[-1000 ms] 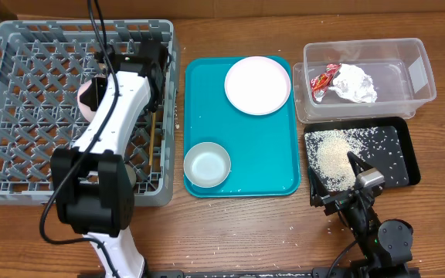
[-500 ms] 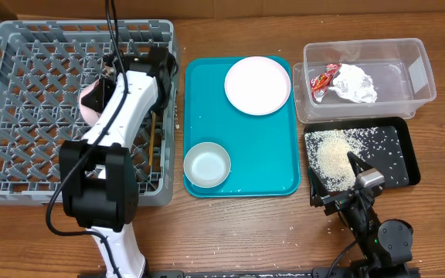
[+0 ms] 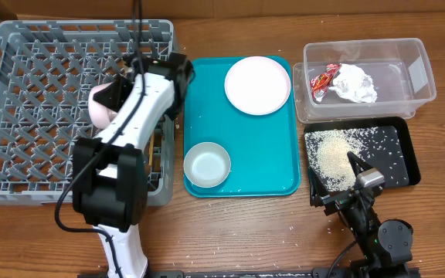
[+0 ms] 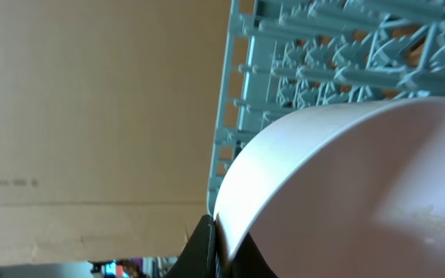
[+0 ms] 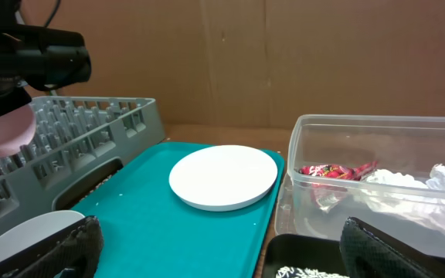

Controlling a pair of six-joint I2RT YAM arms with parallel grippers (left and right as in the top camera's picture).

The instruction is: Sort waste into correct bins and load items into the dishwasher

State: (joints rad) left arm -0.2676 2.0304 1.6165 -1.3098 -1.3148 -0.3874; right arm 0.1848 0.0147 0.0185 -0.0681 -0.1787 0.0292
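Observation:
My left gripper (image 3: 118, 93) is shut on a small pale pinkish cup (image 3: 101, 106) and holds it above the right part of the grey dish rack (image 3: 22, 116). The cup fills the left wrist view (image 4: 346, 185), pinched at its rim by the gripper (image 4: 224, 241). A white plate (image 3: 257, 85) and a small white bowl (image 3: 207, 164) sit on the teal tray (image 3: 261, 154). A red wrapper (image 3: 324, 79) and a white tissue (image 3: 355, 83) lie in the clear tub (image 3: 421, 73). Rice (image 3: 331, 154) lies in the black tray (image 3: 404, 166). My right gripper (image 3: 337, 181) is open and empty at that tray's front edge (image 5: 230, 266). Chopsticks (image 3: 155, 143) lie in the rack.
Loose rice grains are scattered in the black tray. A cardboard wall stands behind the table (image 5: 323, 62). The left arm's body covers the rack's front right corner. The steel bowl is hidden.
My left gripper has moved right and slightly forward with the cup, toward the rack's right wall. The right arm has not moved.

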